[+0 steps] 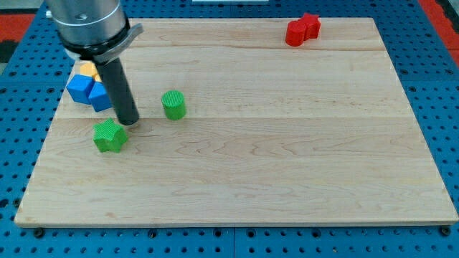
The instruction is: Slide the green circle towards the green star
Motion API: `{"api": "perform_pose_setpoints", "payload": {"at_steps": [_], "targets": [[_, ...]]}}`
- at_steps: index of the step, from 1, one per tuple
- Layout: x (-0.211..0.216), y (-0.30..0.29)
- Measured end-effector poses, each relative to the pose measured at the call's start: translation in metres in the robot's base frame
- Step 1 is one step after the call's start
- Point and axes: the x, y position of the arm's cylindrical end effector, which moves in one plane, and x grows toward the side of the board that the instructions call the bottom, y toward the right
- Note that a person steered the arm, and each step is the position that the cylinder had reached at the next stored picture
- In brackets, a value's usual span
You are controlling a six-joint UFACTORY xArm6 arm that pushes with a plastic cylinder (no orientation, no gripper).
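The green circle [173,104] is a short green cylinder on the wooden board, left of centre. The green star [110,136] lies below and to the left of it, about a block's width away from it. My tip [128,122] rests on the board between them, just above the star's upper right edge and to the left of the circle. The tip looks very close to the star; I cannot tell whether it touches it. The rod rises up and left to the grey arm housing [87,25].
Two blue blocks [87,89] with a yellow block [88,69] behind them sit at the board's left edge, partly hidden by the rod. Two red blocks lie near the top right. The board rests on a blue perforated table [437,79].
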Motion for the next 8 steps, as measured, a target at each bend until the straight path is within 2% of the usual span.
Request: {"api": "perform_pose_setpoints", "payload": {"at_steps": [1, 2, 3, 4, 5, 6, 7, 8], "targets": [[0.035, -0.037], [0.052, -0.053], [0.037, -0.029], [0.009, 0.053], [0.011, 0.117], [-0.047, 0.124], [-0.057, 0.089], [-0.001, 0.057]]}}
